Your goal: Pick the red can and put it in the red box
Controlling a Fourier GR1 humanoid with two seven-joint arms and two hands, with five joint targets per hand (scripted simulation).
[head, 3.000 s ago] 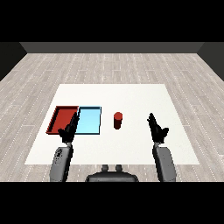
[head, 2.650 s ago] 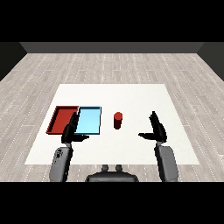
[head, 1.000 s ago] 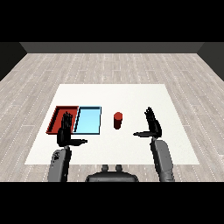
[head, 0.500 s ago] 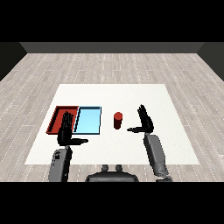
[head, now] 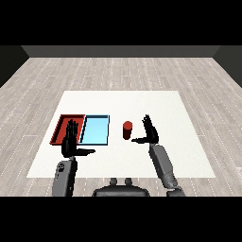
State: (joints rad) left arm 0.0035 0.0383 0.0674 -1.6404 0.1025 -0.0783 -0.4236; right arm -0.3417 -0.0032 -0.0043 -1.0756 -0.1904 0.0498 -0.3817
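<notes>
The red can (head: 127, 130) stands upright on the white table (head: 156, 106), just right of the light blue tray (head: 95, 129). The red tray (head: 63, 126) lies at the left, touching the blue one. My right hand (head: 150, 133) is open, fingers straight up and thumb pointing left, a short way right of the can and not touching it. My left hand (head: 71, 141) is open too, fingers upright, in front of the red tray's near edge and partly covering it.
Both trays hold nothing. White table surface stretches to the right of my right hand and behind the can and trays. The table's near edge runs under both forearms.
My right hand has moved left across the table, from well to the right of the can to close beside it. The left hand has risen slightly toward the red tray.
</notes>
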